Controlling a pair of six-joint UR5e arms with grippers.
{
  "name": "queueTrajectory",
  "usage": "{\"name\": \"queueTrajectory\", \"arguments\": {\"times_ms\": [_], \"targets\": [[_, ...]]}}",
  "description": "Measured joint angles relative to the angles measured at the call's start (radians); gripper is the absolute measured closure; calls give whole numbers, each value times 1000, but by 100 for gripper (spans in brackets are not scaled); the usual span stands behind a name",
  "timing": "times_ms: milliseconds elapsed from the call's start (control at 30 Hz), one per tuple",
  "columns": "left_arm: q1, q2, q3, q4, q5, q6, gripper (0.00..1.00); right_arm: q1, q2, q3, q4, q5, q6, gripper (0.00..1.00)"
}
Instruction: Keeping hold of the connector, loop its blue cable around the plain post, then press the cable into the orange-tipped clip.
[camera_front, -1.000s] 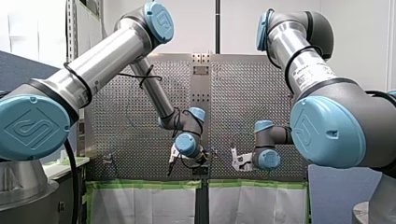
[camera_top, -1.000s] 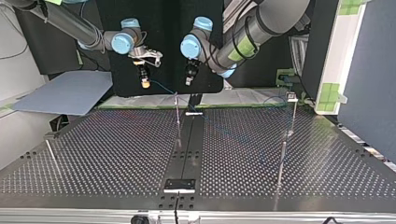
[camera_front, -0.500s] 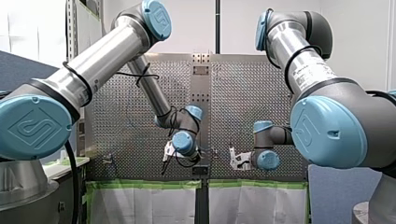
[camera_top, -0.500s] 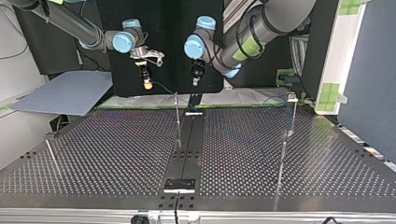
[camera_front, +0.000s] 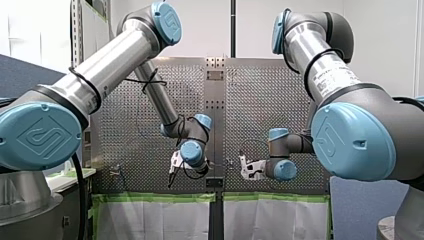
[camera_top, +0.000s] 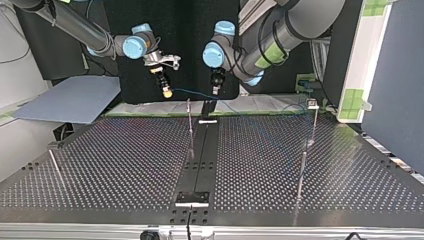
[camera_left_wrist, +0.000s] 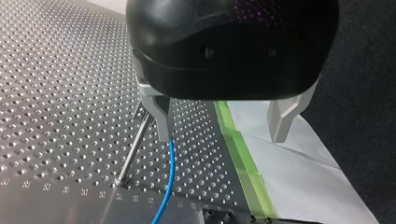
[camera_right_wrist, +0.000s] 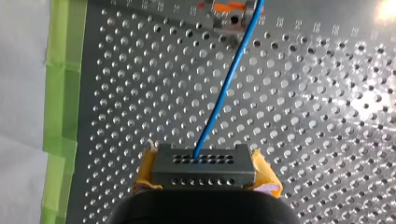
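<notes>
In the right wrist view my right gripper (camera_right_wrist: 204, 181) is shut on the grey connector (camera_right_wrist: 203, 164), yellow pads on both its sides. The blue cable (camera_right_wrist: 224, 88) leaves the connector and runs ahead past the orange-tipped clip (camera_right_wrist: 225, 7). My left gripper (camera_left_wrist: 222, 136) hangs open over the table edge with nothing between its metal fingers (camera_left_wrist: 160, 116); the cable (camera_left_wrist: 170, 172) passes just under one fingertip, beside the plain post (camera_left_wrist: 133, 149). In the top view my right gripper (camera_top: 167, 93) and my left gripper (camera_top: 215, 90) hover behind the post (camera_top: 189, 120), the cable (camera_top: 192, 92) strung between them.
Green tape (camera_left_wrist: 240, 154) and white sheeting edge the perforated table (camera_top: 125, 165). A taller post (camera_top: 311, 127) stands at the top view's right and a short one (camera_top: 55, 165) at its left. A dark rail (camera_top: 202, 155) runs down the middle.
Both grippers have moved toward the top view's right and slightly lower; the right one carried the connector closer to the post. The left gripper stayed open.
</notes>
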Motion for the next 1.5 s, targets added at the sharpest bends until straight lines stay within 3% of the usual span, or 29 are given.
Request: {"name": "queueTrajectory", "arguments": {"times_ms": [200,367,533,833,1000,1267,1500], "targets": [[10,0,-3,-1,3,-2,0,1,0,-2,24,20,-3,100],[15,0,-8,-5,5,-2,0,2,5,9,53,71,-29,100],[15,0,-8,-15,13,-2,0,1,35,12,34,99,-38,100],[11,0,-8,-51,40,-2,0,-8,99,11,-26,100,-33,100],[11,0,-8,-79,47,-2,0,-14,106,10,-51,92,-24,100],[16,0,-8,-141,54,-23,0,-27,116,2,-85,46,-14,100],[17,0,2,-206,104,-66,0,-34,120,-3,-87,38,-13,100]]}}
